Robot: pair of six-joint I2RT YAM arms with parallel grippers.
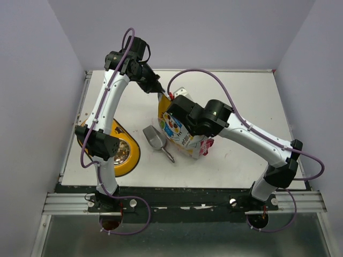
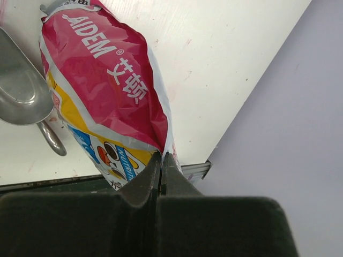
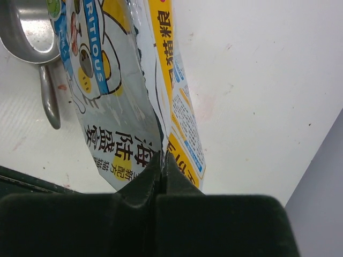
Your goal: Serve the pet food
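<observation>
The left jaws and the right jaws each pinch the top edge of the bag (image 1: pixel 179 138) near the worktop's middle, likely to pull it open; the pet food lies hidden inside.

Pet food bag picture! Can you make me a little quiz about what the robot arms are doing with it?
1. True or false: the metal scoop lies on the table beside the pet food bag.
2. Fill in: the yellow feeder sits on the ___ arm's side of the bag.
3. Pick one: what are the left gripper and the right gripper both pinching?
A. the bag's edge
B. the scoop's handle
C. the feeder's rim

Key: 1 true; 2 left; 3 A.
</observation>
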